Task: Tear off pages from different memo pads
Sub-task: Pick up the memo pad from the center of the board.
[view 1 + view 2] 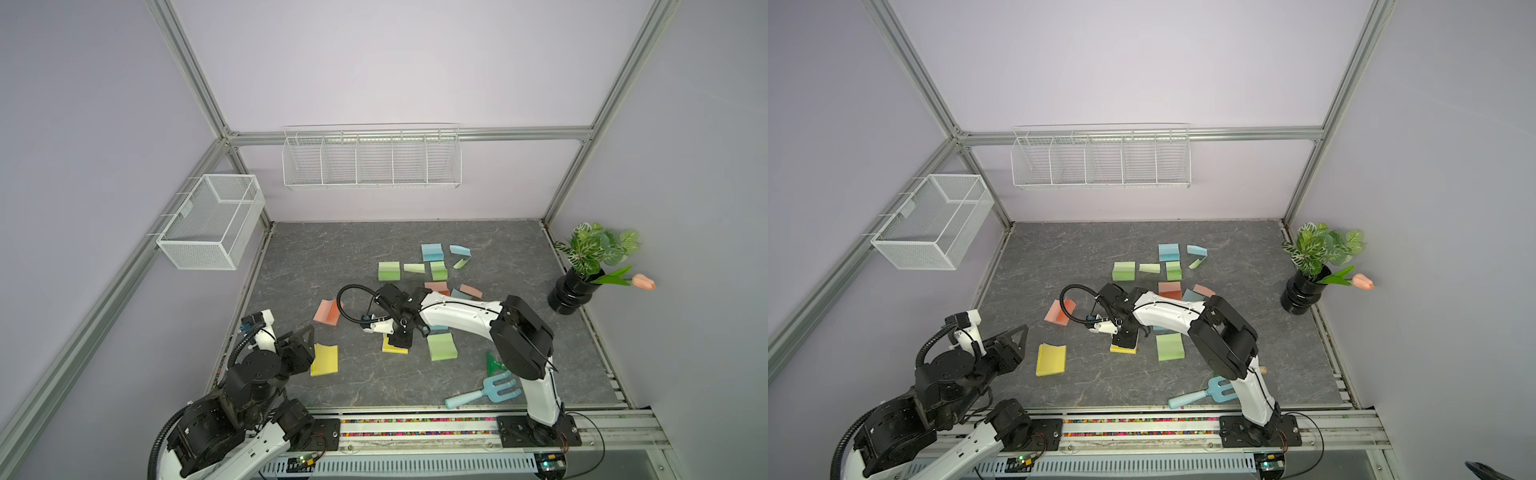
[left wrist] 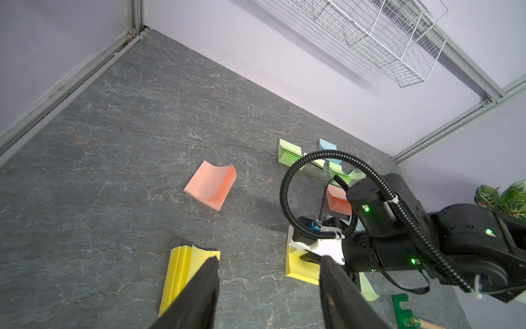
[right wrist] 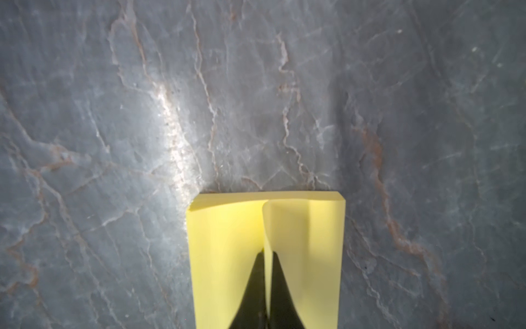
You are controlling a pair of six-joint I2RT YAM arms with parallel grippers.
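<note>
Right gripper (image 3: 267,255) is pinched tight on the raised top page (image 3: 284,228) of the yellow memo pad (image 3: 242,198), mid-table as I see it. Left gripper (image 2: 270,260) has jaws apart, holding nothing, raised high above the table (image 2: 113,142).

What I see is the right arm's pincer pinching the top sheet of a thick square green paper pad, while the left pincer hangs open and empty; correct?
The colour is wrong: the thick square paper pad is yellow, not green. The right wrist view shows the right pincer shut on that pad's thin yellow top sheet. The left pincer does hang open and empty.
</note>
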